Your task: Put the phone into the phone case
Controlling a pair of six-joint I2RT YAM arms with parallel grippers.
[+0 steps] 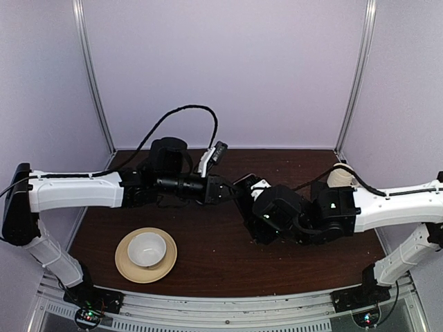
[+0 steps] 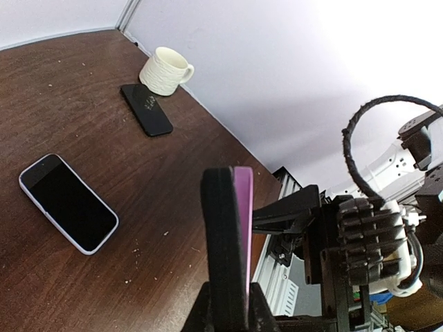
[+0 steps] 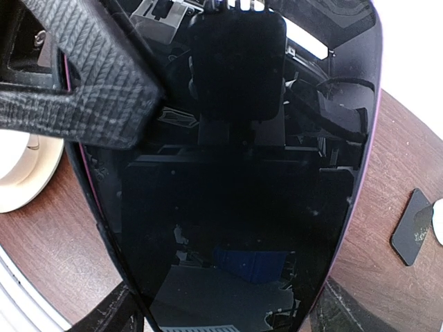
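Right wrist view is almost filled by the phone (image 3: 235, 207). Its shiny black face is turned to the camera. The right end effector (image 3: 228, 315) holds the phone by its two long sides, jaws set wide, with one finger (image 3: 114, 311) low on each side. A thin purple-pink line runs down the phone's edge. One finger of the left end effector (image 1: 223, 190) lies across the top left corner of the glass.

Left wrist view shows the same thing from the side. A black layer and a purple-pink layer stand flat against each other. The black layer is the case (image 2: 243, 235). The left jaws are pinched nearly together on the two layers, one jaw on each flat face. I cannot tell if the phone sits all the way inside the case.

Top view shows both end effectors meeting in the air over the middle of the counter (image 1: 208, 242), with the phone between them.

On the counter lie a pale phone (image 2: 68, 203) with a light rim, screen up, and a black slab (image 2: 146, 109). The slab is just beside a cream mug (image 2: 165, 70) near the back wall. A white bowl (image 1: 147, 247) sits on a tan plate (image 1: 124, 268) at the near left.
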